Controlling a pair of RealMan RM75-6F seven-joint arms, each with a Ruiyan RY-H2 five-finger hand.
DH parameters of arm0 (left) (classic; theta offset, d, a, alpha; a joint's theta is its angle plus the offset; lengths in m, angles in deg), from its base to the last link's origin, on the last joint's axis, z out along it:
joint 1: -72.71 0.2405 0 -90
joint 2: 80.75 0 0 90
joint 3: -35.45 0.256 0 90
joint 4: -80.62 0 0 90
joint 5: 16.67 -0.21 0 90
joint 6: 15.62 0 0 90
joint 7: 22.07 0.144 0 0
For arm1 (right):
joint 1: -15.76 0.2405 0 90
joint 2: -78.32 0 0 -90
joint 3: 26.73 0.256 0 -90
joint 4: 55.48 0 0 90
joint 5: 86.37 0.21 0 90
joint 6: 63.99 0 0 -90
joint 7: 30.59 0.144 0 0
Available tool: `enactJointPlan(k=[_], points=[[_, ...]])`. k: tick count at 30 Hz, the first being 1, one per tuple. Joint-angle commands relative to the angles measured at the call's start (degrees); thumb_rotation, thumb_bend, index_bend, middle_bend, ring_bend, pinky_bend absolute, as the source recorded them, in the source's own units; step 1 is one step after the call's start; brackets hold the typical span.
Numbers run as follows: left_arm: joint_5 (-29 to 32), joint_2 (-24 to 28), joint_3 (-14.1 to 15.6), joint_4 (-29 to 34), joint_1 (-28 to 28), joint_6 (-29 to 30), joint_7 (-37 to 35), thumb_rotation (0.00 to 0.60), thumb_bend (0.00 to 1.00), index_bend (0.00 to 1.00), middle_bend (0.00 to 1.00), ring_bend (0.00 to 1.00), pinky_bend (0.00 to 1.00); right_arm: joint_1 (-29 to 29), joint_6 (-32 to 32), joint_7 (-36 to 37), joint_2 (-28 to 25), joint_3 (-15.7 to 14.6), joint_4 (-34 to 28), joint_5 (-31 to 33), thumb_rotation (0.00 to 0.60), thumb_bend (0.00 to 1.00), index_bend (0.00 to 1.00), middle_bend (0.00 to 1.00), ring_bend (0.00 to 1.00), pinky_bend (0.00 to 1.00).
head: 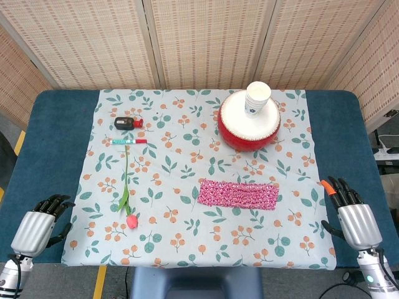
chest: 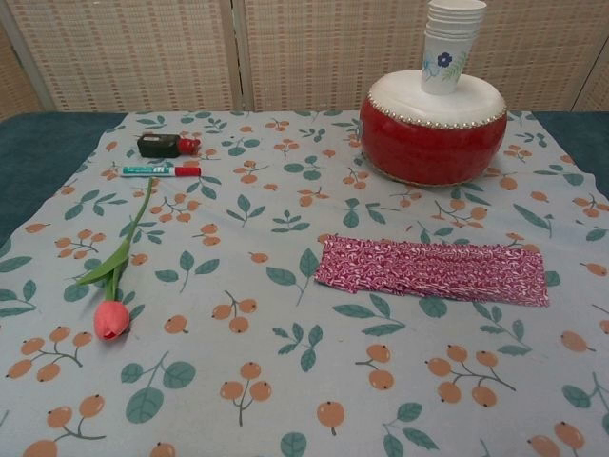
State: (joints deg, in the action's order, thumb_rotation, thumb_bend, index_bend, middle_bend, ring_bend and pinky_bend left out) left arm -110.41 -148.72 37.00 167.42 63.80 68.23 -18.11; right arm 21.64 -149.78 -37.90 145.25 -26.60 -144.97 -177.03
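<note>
My left hand [head: 38, 225] hovers at the table's near left corner over the blue cover, fingers apart and empty. My right hand [head: 352, 215] is at the near right, fingers spread, holding nothing. Neither hand shows in the chest view. A pink knitted band [head: 237, 194] [chest: 433, 270] lies flat on the floral cloth, nearest the right hand. A red tulip [head: 127, 198] [chest: 112, 286] lies near the left hand, its bloom toward me. A red drum [head: 248, 120] [chest: 433, 129] stands at the back with a stack of paper cups [head: 257, 99] [chest: 450, 43] on top.
A marker pen [head: 129, 142] [chest: 162, 171] and a small dark object with a red end [head: 128, 123] [chest: 167, 145] lie at the back left. The floral cloth [head: 187, 230] covers the blue table [head: 59, 149]. Woven screens stand behind.
</note>
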Motion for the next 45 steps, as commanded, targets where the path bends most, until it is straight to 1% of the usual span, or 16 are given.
enactJointPlan(k=[1, 7, 9, 10, 11, 12, 13, 14, 16, 18, 19, 22, 26, 28, 36, 45], points=[[0.09, 0.01, 0.02, 0.02, -0.03, -0.15, 0.01, 0.6, 0.38, 0.3, 0.22, 0.18, 0.31, 0.04, 0.34, -0.34, -0.01, 0.09, -0.08, 0.25, 0.6, 0.1, 0.03, 0.01, 0.0, 0.21], [0.11, 0.04, -0.01, 0.08, -0.08, -0.17, -0.12, 0.6, 0.38, 0.3, 0.22, 0.18, 0.31, 0.66, 1.84, -0.19, -0.55, -0.19, -0.19, -0.29, 0.6, 0.1, 0.03, 0.01, 0.0, 0.21], [0.08, -0.06, -0.1, -0.06, -0.16, -0.15, -0.16, 0.6, 0.38, 0.3, 0.22, 0.18, 0.31, 1.05, 2.52, -0.33, -0.58, -0.31, 0.1, -0.66, 0.6, 0.12, 0.03, 0.06, 0.03, 0.21], [0.13, -0.1, -0.17, -0.17, -0.26, -0.27, -0.19, 0.6, 0.38, 0.3, 0.22, 0.18, 0.31, 1.24, 2.84, -0.48, -0.45, -0.35, 0.24, -0.79, 0.6, 0.17, 0.03, 0.17, 0.12, 0.23], [0.17, -0.15, -0.13, -0.28, -0.3, -0.42, -0.23, 0.6, 0.38, 0.3, 0.22, 0.18, 0.31, 1.59, 3.62, -0.36, -0.32, -0.58, 0.39, -1.04, 0.6, 0.22, 0.03, 0.25, 0.2, 0.25], [0.24, -0.18, -0.07, -0.34, -0.29, -0.54, -0.26, 0.6, 0.38, 0.3, 0.22, 0.18, 0.31, 1.91, 4.6, -0.09, -0.34, -0.87, 0.34, -1.04, 0.6, 0.3, 0.03, 0.37, 0.33, 0.3], [0.31, -0.14, 0.02, -0.35, -0.27, -0.68, -0.28, 0.6, 0.38, 0.3, 0.22, 0.18, 0.31, 2.27, 5.72, -0.07, -0.43, -1.12, 0.25, -0.93, 0.6, 0.39, 0.03, 0.48, 0.46, 0.39], [0.43, 0.02, 0.1, -0.19, -0.24, -0.83, -0.31, 0.6, 0.38, 0.3, 0.22, 0.18, 0.31, 2.89, 7.36, -0.32, -0.59, -1.55, 0.19, -0.99, 0.6, 0.44, 0.03, 0.53, 0.52, 0.43], [0.49, 0.33, 0.14, 0.29, -0.12, -0.69, -0.41, 0.6, 0.38, 0.3, 0.22, 0.19, 0.31, 3.79, 9.37, -0.54, -0.5, -1.99, 0.35, -1.22, 0.6, 0.58, 0.04, 0.65, 0.64, 0.54], [0.08, 0.38, -0.04, 0.42, -0.06, 0.05, -0.44, 0.6, 0.38, 0.3, 0.22, 0.19, 0.31, 4.63, 10.92, -0.85, 0.63, -2.01, 1.41, -1.19, 0.6, 0.69, 0.05, 0.72, 0.71, 0.6], [0.0, 0.31, -0.1, 0.23, -0.02, 0.25, -0.42, 0.6, 0.38, 0.3, 0.23, 0.19, 0.31, 4.96, 11.64, -0.94, 1.18, -2.04, 1.92, -1.06, 0.6, 0.73, 0.05, 0.74, 0.73, 0.61], [0.27, 0.4, 0.0, 0.29, 0.14, 0.17, -0.45, 0.6, 0.38, 0.3, 0.23, 0.19, 0.31, 6.54, 15.55, -0.43, 2.21, -2.27, 2.73, 0.06, 0.6, 0.78, 0.05, 0.77, 0.76, 0.63], [0.54, 0.51, -0.04, 0.42, 0.15, 0.02, -0.73, 0.6, 0.38, 0.3, 0.23, 0.19, 0.32, 7.33, 17.4, -0.34, 2.42, -2.13, 2.71, 0.98, 0.6, 0.82, 0.06, 0.77, 0.76, 0.63], [0.77, 0.68, -0.27, 0.46, 0.31, 0.42, -1.13, 0.6, 0.38, 0.3, 0.23, 0.19, 0.32, 9.59, 22.24, -0.82, 3.7, -0.97, 2.47, 4.11, 0.6, 0.86, 0.06, 0.78, 0.77, 0.63], [0.44, 0.61, -0.1, 0.45, 0.2, 0.2, -0.9, 0.6, 0.38, 0.3, 0.23, 0.19, 0.32, 14.03, 30.97, -6.22, 4.76, 0.29, -0.02, 10.51, 0.6, 0.88, 0.08, 0.78, 0.77, 0.63], [0.64, 0.64, -0.14, 0.42, 0.17, -0.01, -1.0, 0.6, 0.38, 0.3, 0.23, 0.19, 0.32, 16.37, 34.46, -9.1, 6.21, 0.7, -0.17, 15.32, 0.6, 0.88, 0.11, 0.78, 0.77, 0.63]])
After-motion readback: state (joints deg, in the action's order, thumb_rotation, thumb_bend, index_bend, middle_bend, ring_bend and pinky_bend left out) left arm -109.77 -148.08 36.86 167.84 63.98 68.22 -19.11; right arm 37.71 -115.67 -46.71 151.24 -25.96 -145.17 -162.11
